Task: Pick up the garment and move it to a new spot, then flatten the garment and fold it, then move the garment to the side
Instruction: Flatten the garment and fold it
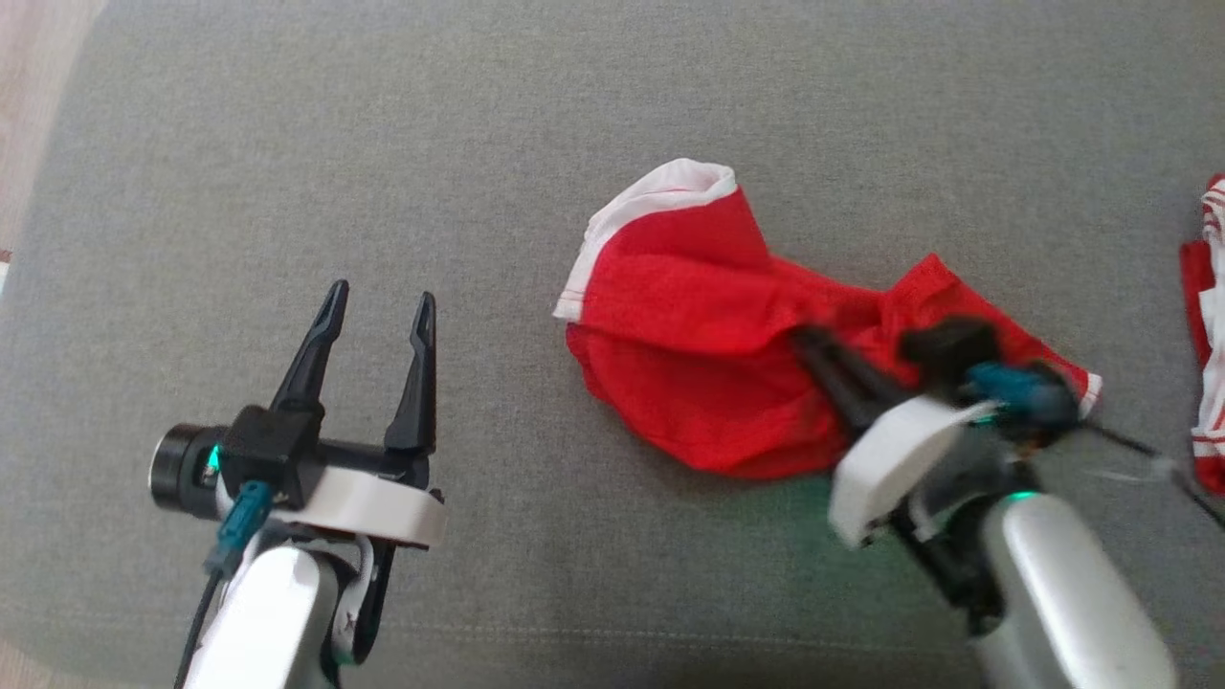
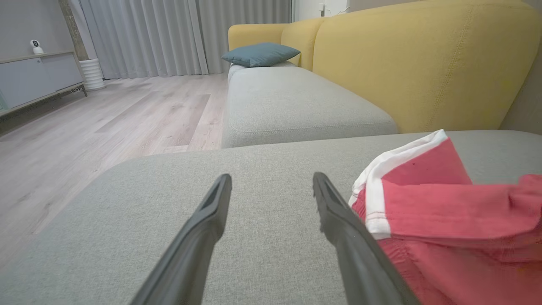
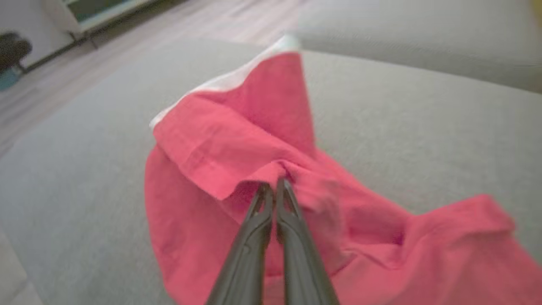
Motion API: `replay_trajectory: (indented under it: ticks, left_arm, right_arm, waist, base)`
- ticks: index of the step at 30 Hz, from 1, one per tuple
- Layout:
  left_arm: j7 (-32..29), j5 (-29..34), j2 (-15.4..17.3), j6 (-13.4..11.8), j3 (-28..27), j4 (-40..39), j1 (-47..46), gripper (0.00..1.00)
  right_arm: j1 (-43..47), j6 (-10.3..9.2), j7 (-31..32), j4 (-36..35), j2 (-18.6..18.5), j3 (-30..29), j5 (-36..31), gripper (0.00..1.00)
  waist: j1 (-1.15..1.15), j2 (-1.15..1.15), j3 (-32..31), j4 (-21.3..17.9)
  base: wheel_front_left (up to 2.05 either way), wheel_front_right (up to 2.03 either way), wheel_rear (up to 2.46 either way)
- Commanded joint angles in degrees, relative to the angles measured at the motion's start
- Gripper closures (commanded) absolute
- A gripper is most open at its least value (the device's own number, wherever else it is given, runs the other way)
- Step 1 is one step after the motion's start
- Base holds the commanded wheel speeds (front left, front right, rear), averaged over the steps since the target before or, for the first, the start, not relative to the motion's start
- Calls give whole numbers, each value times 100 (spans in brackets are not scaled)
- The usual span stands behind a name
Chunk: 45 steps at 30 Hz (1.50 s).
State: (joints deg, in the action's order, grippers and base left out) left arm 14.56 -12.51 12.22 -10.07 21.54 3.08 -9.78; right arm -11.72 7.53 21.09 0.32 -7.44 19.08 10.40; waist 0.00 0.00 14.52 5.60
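The garment (image 1: 708,354), red with a white band along one edge, is lying crumpled on the grey sofa seat (image 1: 383,144), right of the middle in the head view, its white-banded end standing up at the far side. The right tool (image 1: 813,343) is reaching over the near right part of the cloth, its tips pointing into the middle of the heap; in this view it is blurring, so the grip is hard to read there. The right wrist view is giving what the head view is not: the right tool (image 3: 273,186) is clenching with both fingers pressed together, and a pucker of the garment (image 3: 254,140) is bunching right at the tips, pinched between them.

The left tool (image 1: 381,297) is hanging released, fingers spread, well apart from the cloth and to its left, over bare seat. In the left wrist view the left tool (image 2: 272,178) is framing empty grey fabric, with the garment (image 2: 444,220) lying just beside its right finger.

That view is also taking in a yellow sofa back (image 2: 423,63), a blue pillow (image 2: 260,54) and a wooden floor (image 2: 127,114). At the right edge of the head view another red-and-white cloth (image 1: 1208,325) is lying apart.
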Motion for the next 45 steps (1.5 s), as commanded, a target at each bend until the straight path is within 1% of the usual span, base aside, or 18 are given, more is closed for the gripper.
replay_trajectory:
  ticks: [1,6,9,12,14,15,16,17,20,22,27,28,29,31,33,38,45]
  left_arm:
    - [43,65,52,19,-234,-182,-180,0]
    - [43,86,66,33,-265,-190,-145,0]
    - [43,97,79,43,-272,-188,-127,0]
    - [43,105,82,55,-264,-178,-126,0]
    - [43,108,89,60,-265,-171,-128,0]
    - [43,110,92,62,-266,-167,-131,0]
    - [43,111,94,62,-267,-164,-131,0]
    - [43,112,97,60,-269,-161,-130,0]
    - [43,113,99,56,-269,-156,-126,0]
    - [43,114,100,53,-270,-156,-120,0]
    - [43,109,110,20,-290,-150,-62,0]
    - [43,105,115,12,-296,-147,-44,0]
    - [43,105,115,12,-296,-147,-44,0]
    - [43,100,128,-24,-318,-157,10,0]
    - [43,96,139,-44,-325,-163,50,0]
    - [33,96,166,-94,-312,-188,155,0]
    - [-15,90,215,-147,-300,-259,246,0]
  right_arm:
    - [99,-4,-86,-245,94,-133,52,100]
    - [395,-4,-306,-275,385,-1560,241,100]
    - [532,-4,-387,-140,446,-2306,522,100]
    - [634,-4,-498,200,453,-2738,1090,100]
    - [672,-4,-581,463,454,-2912,1270,100]
    - [673,-4,-636,587,454,-2956,1422,87]
    - [674,-4,-718,681,455,-2994,1445,30]
    - [674,-4,-790,762,455,-3008,1439,0]
    - [666,-4,-1117,786,455,-2967,1362,0]
    - [690,-4,-1375,610,455,-2887,1134,0]
    - [887,-4,-1734,-166,440,-2617,334,0]
    - [936,-4,-1769,-339,425,-2560,214,0]
    - [936,-4,-1769,-339,425,-2560,214,0]
    - [1053,-4,-1857,-817,360,-2407,-80,0]
    - [1122,-4,-1843,-1054,341,-2298,-238,0]
    - [1315,-4,-1742,-1369,358,-2054,-341,0]
    - [1480,-4,-1664,-1453,408,-1982,-216,0]
  waist:
    - [0,0,-21,-18]
    - [0,0,-65,-89]
    - [0,0,-76,-133]
    - [0,0,-77,-169]
    - [0,0,-77,-198]
    - [0,0,-77,-211]
    - [0,0,-81,-224]
    - [0,0,-85,-238]
    - [0,0,-101,-268]
    - [0,0,-121,-284]
    - [0,0,-219,-327]
    - [0,0,-249,-336]
    - [0,0,-249,-336]
    - [0,0,-343,-363]
    - [0,0,-415,-375]
    - [0,0,-576,-390]
    - [0,0,-645,-409]
  base:
    - [0,0,0]
    - [0,0,0]
    - [0,0,0]
    - [0,0,0]
    - [0,0,0]
    - [0,0,0]
    - [0,0,0]
    - [0,0,0]
    - [0,0,0]
    - [0,0,0]
    - [0,0,0]
    - [0,0,0]
    - [0,0,0]
    - [0,0,0]
    - [0,0,0]
    - [0,0,0]
    - [0,0,0]
